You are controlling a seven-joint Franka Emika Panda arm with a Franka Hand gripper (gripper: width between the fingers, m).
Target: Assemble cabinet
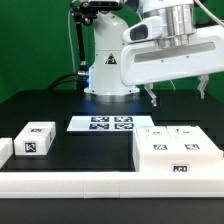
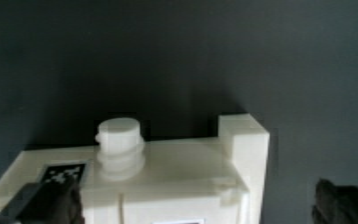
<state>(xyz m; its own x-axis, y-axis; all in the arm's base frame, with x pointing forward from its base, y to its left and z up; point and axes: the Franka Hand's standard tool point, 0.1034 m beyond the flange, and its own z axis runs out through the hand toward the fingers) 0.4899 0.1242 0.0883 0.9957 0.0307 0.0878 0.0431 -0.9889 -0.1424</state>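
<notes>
The cabinet body point(image 1: 178, 157), a large white box with tags on its top and front, lies on the black table at the exterior view's right. My gripper point(image 1: 178, 95) hangs open and empty just above its far edge. In the wrist view the gripper point(image 2: 194, 205) is open, its dark fingers point(image 2: 43, 205) on either side of a white cabinet part point(image 2: 176, 180) with a round peg point(image 2: 119, 137) and a square post point(image 2: 243, 140). A smaller white tagged block point(image 1: 35, 140) sits at the exterior view's left.
The marker board point(image 1: 105, 123) lies flat at the table's middle, in front of the robot base point(image 1: 108, 70). A long low white rail point(image 1: 70, 182) runs along the front edge. Another white piece point(image 1: 4, 151) shows at the far left edge.
</notes>
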